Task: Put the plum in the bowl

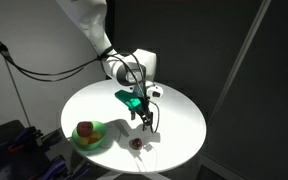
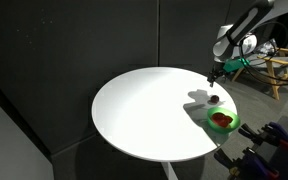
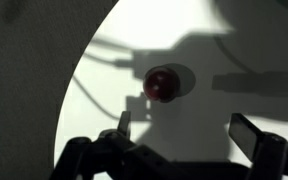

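Observation:
The plum [image 3: 160,84] is a small dark reddish-purple fruit lying on the round white table [image 1: 174,105]. It also shows in both exterior views [image 1: 137,144] [image 2: 212,99]. The green bowl [image 1: 102,141] stands near the table edge and holds a larger red-orange fruit [image 1: 85,130]; it shows in an exterior view [image 2: 229,127] too. My gripper [image 3: 184,132] is open and empty, hovering above the table with the plum just beyond its fingertips. In both exterior views the gripper [image 1: 147,119] [image 2: 213,77] hangs above the plum.
The table [image 2: 144,115] stands on a pedestal against dark wall panels. A cable's shadow crosses the table top in the wrist view. A wooden chair [image 2: 269,65] stands behind the robot. Dark equipment [image 1: 9,140] sits on the floor beside the table.

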